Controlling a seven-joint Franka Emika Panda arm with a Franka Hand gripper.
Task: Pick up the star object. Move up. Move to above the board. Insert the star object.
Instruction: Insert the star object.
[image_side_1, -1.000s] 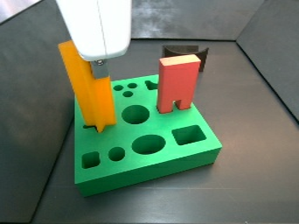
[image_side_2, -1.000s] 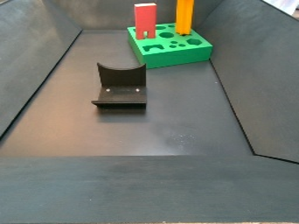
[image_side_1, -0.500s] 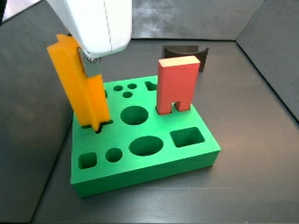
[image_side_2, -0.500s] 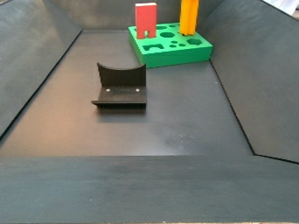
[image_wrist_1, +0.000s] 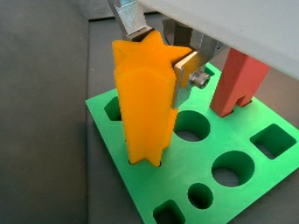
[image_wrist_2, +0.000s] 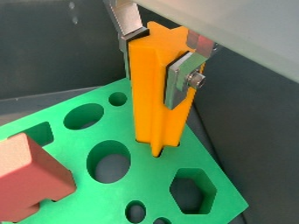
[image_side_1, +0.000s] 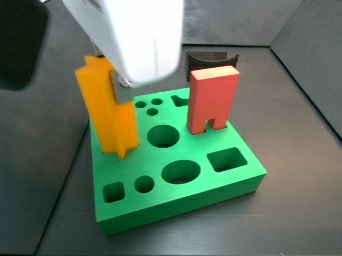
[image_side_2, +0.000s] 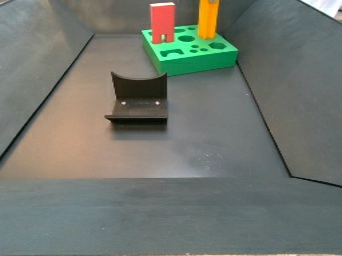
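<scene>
The star object (image_wrist_1: 146, 101) is a tall orange-yellow ridged prism, upright, with its lower end at a hole near the edge of the green board (image_wrist_1: 222, 188). My gripper (image_wrist_1: 158, 48) is shut on its upper part, with a silver finger plate (image_wrist_1: 187, 70) on one side. Both wrist views show this grip (image_wrist_2: 156, 54). In a side view the white gripper body (image_side_1: 140, 40) stands over the star object (image_side_1: 107, 105) at the board's (image_side_1: 201, 195) left corner. In the far side view the star object (image_side_2: 210, 15) rises from the board (image_side_2: 191, 60).
A red arch-shaped block (image_side_1: 211, 100) stands upright in the board, also seen in a wrist view (image_wrist_2: 24, 179). The dark fixture (image_side_2: 136, 98) stands mid-floor. Sloped dark walls (image_side_2: 40, 90) ring the floor.
The star object and gripper have shifted slightly. The board with the red block has turned and slid a little on the floor. The gripper body now fills more of the near side view.
</scene>
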